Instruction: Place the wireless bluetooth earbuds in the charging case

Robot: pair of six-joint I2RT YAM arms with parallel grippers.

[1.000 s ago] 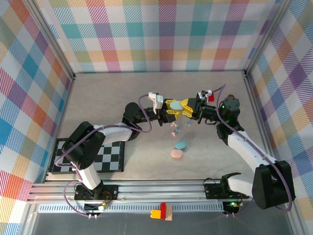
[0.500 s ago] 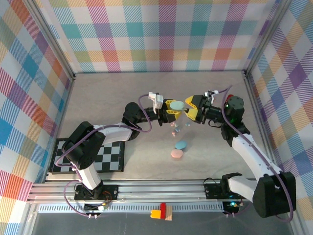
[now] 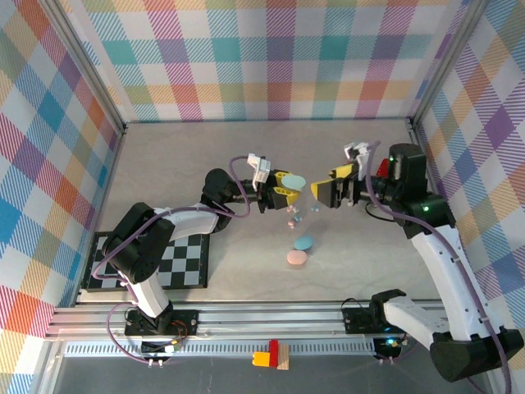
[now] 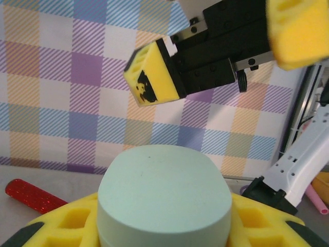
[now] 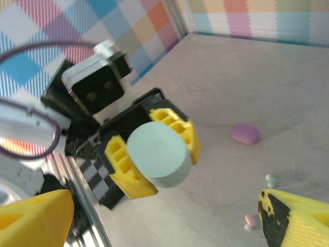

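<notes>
Left jaws clench the mint charging case (image 3: 294, 180); right jaws stand spread wide, facing it without touching.

Four oval cases (image 3: 304, 243), five earbuds (image 3: 291, 222)

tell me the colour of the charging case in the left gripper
Pale mint green; the charging case shows best in the right wrist view.

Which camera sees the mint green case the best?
The right wrist camera: the whole mint green case shows there, pinched by the left gripper. The left wrist camera is very close and cuts off its bottom. From the top camera it is just a tiny oval.
</notes>
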